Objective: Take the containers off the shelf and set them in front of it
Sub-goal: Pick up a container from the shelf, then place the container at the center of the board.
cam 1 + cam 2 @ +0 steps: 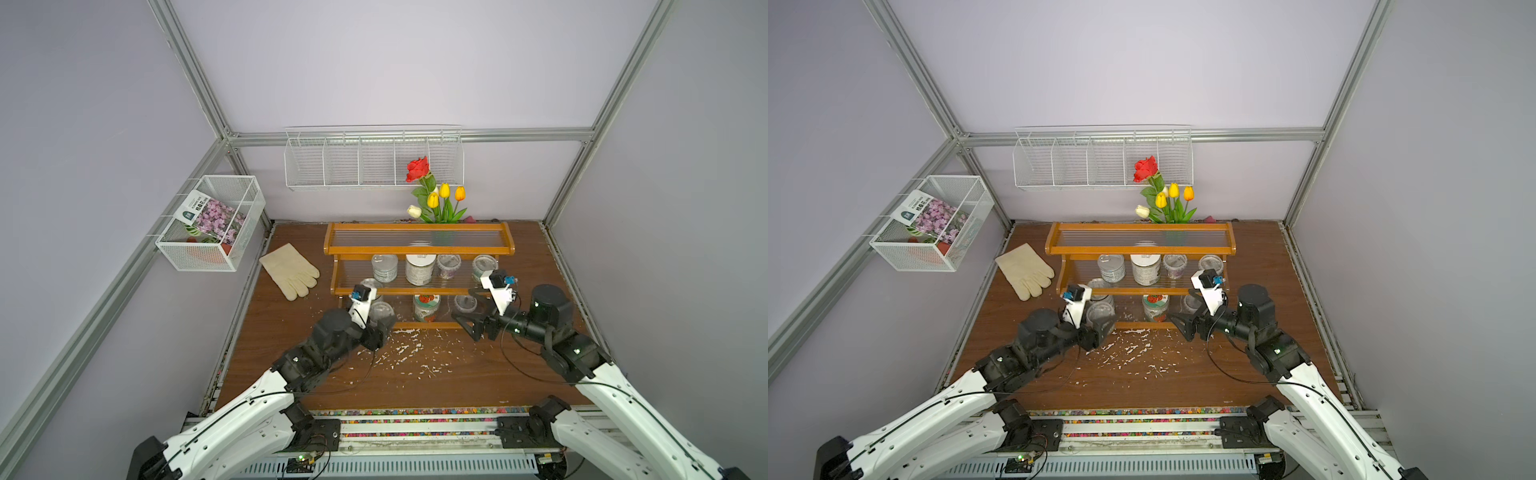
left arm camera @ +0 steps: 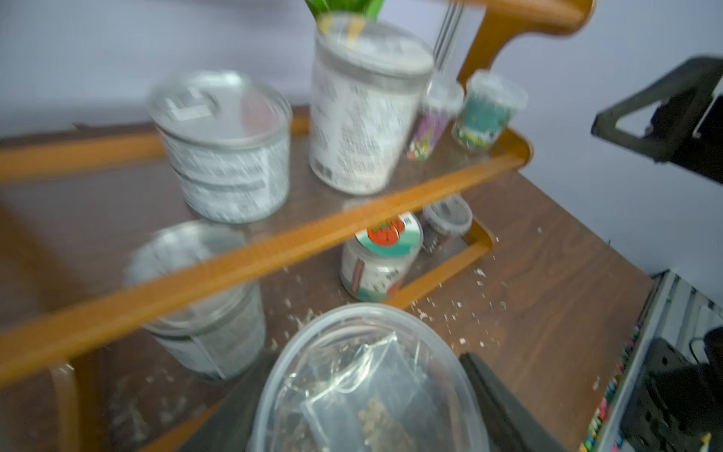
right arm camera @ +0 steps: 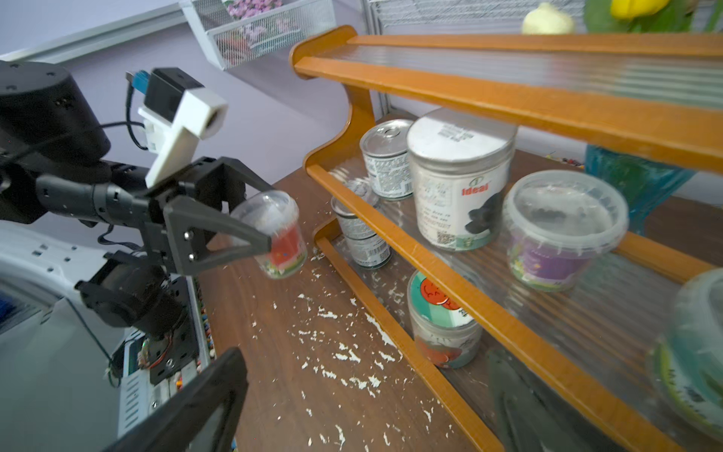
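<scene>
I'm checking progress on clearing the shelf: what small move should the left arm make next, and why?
Probably lower the left tool straight down. It grips a clear lidded cup with a red label, which looks clear of the shelf and raised over the table in front of it; setting it down comes before releasing.

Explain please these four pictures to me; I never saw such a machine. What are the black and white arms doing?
This is a robot with two arms. Two pictures look down from overhead; the other two come from cameras on the wrists. On the brown table stands a wooden shelf with seven small containers on it, beside a glove and white flakes. The left gripper is closed on a clear cup, close to the shelf. The right gripper is open and empty.
</scene>
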Robot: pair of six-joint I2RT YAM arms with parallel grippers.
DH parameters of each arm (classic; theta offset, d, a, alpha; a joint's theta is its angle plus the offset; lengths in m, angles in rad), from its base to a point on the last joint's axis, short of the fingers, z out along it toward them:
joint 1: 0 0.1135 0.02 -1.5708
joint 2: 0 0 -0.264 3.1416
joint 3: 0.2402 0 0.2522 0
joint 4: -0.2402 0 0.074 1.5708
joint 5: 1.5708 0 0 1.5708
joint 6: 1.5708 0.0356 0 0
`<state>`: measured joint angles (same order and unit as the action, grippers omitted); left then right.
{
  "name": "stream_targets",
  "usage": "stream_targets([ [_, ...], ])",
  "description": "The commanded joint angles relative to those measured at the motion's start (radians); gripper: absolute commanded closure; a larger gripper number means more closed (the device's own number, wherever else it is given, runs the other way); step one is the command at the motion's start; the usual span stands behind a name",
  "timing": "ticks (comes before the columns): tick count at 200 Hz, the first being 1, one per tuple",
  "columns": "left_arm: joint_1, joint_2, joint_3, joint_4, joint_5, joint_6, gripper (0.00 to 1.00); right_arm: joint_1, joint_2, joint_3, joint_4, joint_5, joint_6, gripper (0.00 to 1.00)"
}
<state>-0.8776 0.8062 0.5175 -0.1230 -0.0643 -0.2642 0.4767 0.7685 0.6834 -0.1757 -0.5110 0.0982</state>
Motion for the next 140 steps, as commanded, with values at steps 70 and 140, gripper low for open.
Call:
stream_targets([
  [70, -0.093, 0.103, -0.178, -0.065, -0.261, -0.300, 0.44, 0.139, -0.030, -0.097, 0.010, 0.125, -0.141, 0.02],
  [140, -0.061, 0.128, -0.261, 0.017, -0.339, -0.310, 0.30, 0.164, 0.012, -0.102, 0.046, 0.172, -0.168, 0.02],
])
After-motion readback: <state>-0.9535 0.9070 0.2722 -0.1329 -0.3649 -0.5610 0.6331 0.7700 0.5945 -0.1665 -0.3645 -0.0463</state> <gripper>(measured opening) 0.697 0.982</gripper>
